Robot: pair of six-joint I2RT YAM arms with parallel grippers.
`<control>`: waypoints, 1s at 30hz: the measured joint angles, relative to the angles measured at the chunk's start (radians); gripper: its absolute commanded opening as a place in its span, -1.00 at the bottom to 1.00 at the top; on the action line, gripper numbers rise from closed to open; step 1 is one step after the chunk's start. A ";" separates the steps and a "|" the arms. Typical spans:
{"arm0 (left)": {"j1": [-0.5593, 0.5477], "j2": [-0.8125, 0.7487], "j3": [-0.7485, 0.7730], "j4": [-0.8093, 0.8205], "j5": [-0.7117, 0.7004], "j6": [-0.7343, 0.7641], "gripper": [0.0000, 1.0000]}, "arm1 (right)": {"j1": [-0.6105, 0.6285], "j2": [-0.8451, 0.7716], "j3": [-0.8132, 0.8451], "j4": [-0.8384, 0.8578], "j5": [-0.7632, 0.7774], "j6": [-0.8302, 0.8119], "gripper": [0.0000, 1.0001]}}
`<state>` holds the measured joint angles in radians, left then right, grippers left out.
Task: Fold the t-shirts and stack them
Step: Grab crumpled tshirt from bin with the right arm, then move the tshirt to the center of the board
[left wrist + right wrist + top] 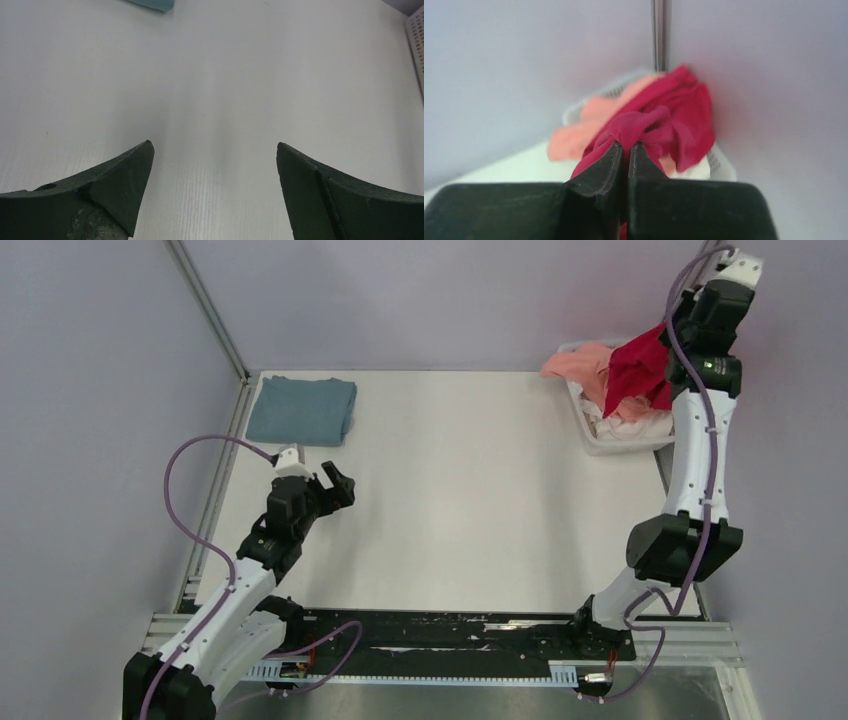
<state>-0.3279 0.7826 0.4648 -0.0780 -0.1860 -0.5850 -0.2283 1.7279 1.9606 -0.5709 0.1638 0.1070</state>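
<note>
Above the far-right basket [640, 445], your right fingers [616, 155] pinch the red t-shirt [640, 370] tight, while your left fingers [338, 483] gape wide and empty over the surface [470, 500]

On your right wrist cam: right gripper [626, 146] has its jaws pinched together on a bunched fold of the red t-shirt [679, 117], with the fabric gathered into a knot right at the tips. The rest of the red hangs beyond them over the white basket [723, 165]. Salmon pink t-shirt [574, 142] sits just left of it, spilling over the basket's left edge. Metal post [660, 35] runs up the wall corner behind. Focus is soft, so you can't read seams
</note>
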 measured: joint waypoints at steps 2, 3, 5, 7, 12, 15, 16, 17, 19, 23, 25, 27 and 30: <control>0.000 -0.003 0.000 0.000 0.000 0.000 1.00 | -0.011 -0.063 0.043 0.040 -0.015 -0.006 -1.00; 0.000 -0.004 0.000 0.000 0.000 0.000 1.00 | -0.016 -0.094 0.053 0.062 -0.029 -0.007 -1.00; 0.000 -0.005 0.000 0.000 0.000 0.000 1.00 | -0.022 -0.145 0.063 0.109 -0.056 -0.007 -1.00; 0.000 -0.007 0.000 -0.001 0.000 0.000 1.00 | -0.022 -0.195 0.065 0.175 -0.083 -0.003 -1.00; 0.000 -0.022 0.000 -0.003 0.000 -0.001 1.00 | -0.021 -0.236 0.121 0.294 -0.224 0.042 -1.00; 0.000 -0.035 0.000 -0.004 0.000 -0.001 1.00 | -0.021 -0.236 0.165 0.317 -0.416 0.132 -1.00; 0.000 -0.039 0.000 -0.006 0.001 -0.001 1.00 | -0.017 -0.237 0.169 0.327 -0.479 0.163 -1.00; 0.000 -0.044 0.000 -0.009 0.001 -0.002 1.00 | -0.003 -0.239 0.168 0.338 -0.567 0.208 -1.00; 0.000 -0.056 -0.001 -0.012 0.001 -0.004 1.00 | 0.039 -0.239 0.159 0.352 -0.681 0.263 -1.00; 0.000 -0.092 -0.001 -0.027 0.001 -0.013 1.00 | 0.235 -0.238 0.111 0.358 -0.837 0.308 -1.00; 0.000 -0.116 -0.001 -0.041 0.000 -0.019 1.00 | 0.371 -0.230 0.085 0.349 -0.901 0.312 -1.00; 0.000 -0.139 -0.001 -0.059 -0.003 -0.026 1.00 | 0.476 -0.224 0.071 0.343 -0.945 0.311 -1.00; 0.000 -0.175 -0.001 -0.093 -0.016 -0.044 1.00 | 0.565 -0.227 0.041 0.346 -0.988 0.307 -1.00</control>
<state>-0.3275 0.6071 0.4637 -0.1711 -0.2020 -0.6292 0.3367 1.5009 2.0018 -0.2245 -0.8246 0.4141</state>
